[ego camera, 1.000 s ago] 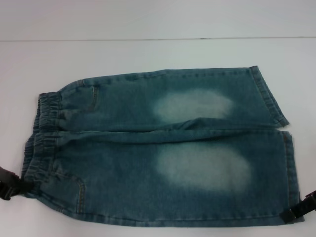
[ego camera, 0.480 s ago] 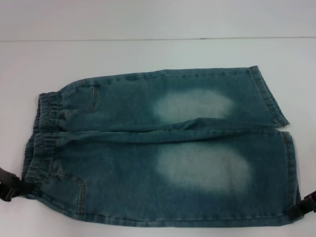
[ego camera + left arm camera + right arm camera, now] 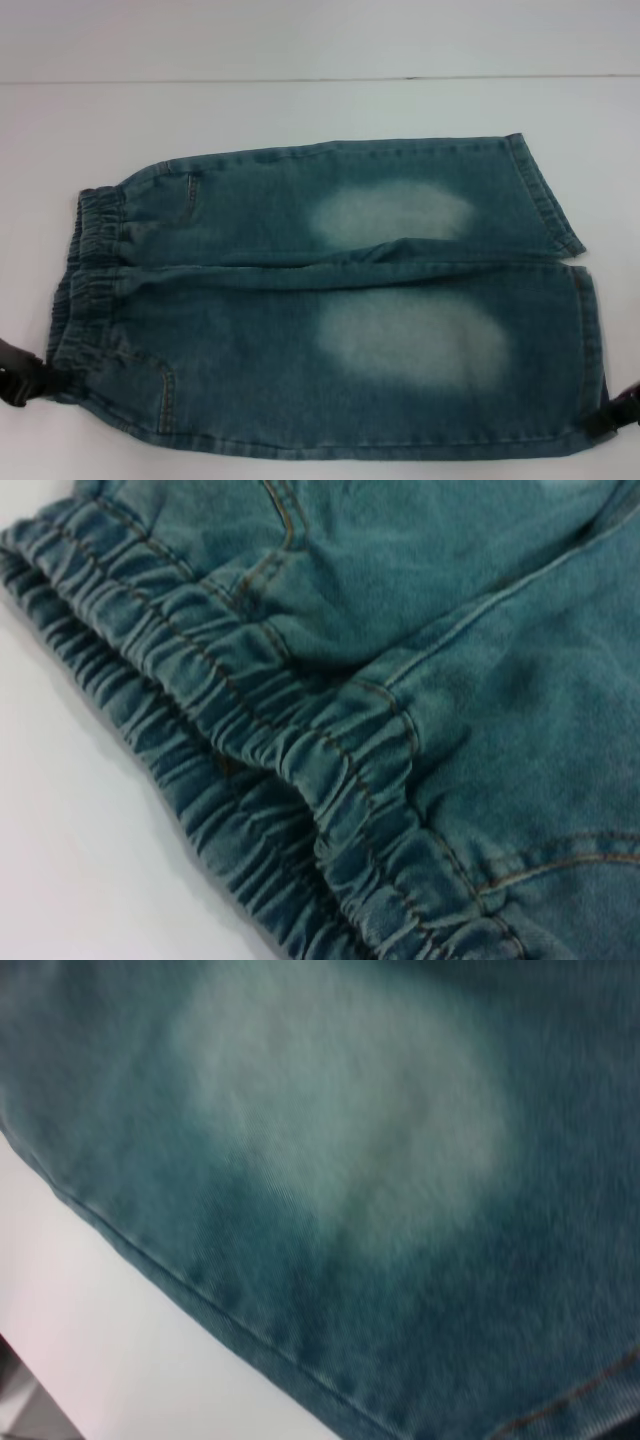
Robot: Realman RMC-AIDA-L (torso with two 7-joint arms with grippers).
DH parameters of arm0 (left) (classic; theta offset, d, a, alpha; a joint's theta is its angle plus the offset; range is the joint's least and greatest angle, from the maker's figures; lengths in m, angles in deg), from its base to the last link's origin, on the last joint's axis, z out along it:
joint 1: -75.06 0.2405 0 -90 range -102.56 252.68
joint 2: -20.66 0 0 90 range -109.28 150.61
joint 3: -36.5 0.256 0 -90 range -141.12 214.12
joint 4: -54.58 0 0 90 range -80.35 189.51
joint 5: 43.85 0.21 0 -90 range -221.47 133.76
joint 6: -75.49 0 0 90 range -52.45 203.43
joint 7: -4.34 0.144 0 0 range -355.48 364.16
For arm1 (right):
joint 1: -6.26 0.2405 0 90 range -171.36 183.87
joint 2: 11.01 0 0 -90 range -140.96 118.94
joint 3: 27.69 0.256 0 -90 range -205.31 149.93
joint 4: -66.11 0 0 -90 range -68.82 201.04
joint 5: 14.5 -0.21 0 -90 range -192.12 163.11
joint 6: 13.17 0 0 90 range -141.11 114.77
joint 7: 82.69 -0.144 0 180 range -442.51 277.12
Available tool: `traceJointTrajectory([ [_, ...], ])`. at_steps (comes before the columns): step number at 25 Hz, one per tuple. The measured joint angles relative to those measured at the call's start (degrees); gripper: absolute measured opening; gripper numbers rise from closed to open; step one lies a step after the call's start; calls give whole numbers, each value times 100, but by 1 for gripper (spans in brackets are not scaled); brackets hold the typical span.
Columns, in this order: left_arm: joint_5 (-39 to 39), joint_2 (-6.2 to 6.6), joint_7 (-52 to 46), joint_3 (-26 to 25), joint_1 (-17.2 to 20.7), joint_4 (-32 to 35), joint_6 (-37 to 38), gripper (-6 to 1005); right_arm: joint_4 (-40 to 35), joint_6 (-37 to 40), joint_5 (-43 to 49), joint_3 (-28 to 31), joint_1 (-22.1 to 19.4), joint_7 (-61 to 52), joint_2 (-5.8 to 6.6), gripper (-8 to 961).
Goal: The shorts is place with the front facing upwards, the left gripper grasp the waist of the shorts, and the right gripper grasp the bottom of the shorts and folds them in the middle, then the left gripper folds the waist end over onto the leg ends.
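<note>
The blue denim shorts (image 3: 330, 300) lie flat on the white table, front up, with two pale thigh patches. The gathered elastic waist (image 3: 85, 280) is at the left and the bottom of the shorts (image 3: 592, 330), two straight leg hems, is at the right. My left gripper (image 3: 22, 375) sits at the near corner of the waist, touching the cloth edge. My right gripper (image 3: 615, 412) is at the near corner of the near leg hem. The left wrist view is filled by the puckered waistband (image 3: 300, 760). The right wrist view shows a faded patch (image 3: 350, 1150) and a side seam.
The white table (image 3: 320, 110) stretches beyond the shorts on the far side, with its back edge running across the head view. A narrow strip of table (image 3: 100, 1310) shows beside the near side seam.
My right gripper has closed its jaws at the lower corner of the near leg hem. The left gripper and the shorts have hardly moved.
</note>
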Motion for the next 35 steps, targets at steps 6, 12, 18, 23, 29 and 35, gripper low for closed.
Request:
traceJointTrajectory([
  [6,-121,40,-119,-144,-166,-3,137,59,39,19,-484,180,-7,254,110,42],
  [12,-290,73,-227,-387,-359,3,264,59,61,106,-1179,330,-9,471,223,43],
  [18,-416,254,-416,-903,-552,35,278,59,52,32,-1738,596,1,535,357,42],
  [23,-859,358,-417,-1245,-626,5,258,58,95,-206,-2086,881,38,601,405,43],
  [29,-1150,265,-424,-1198,-756,2,47,58,104,-672,-2423,902,82,664,340,42],
  [35,-1309,192,-551,-1198,-831,-33,-431,58,98,-1387,-2674,938,96,821,255,42],
])
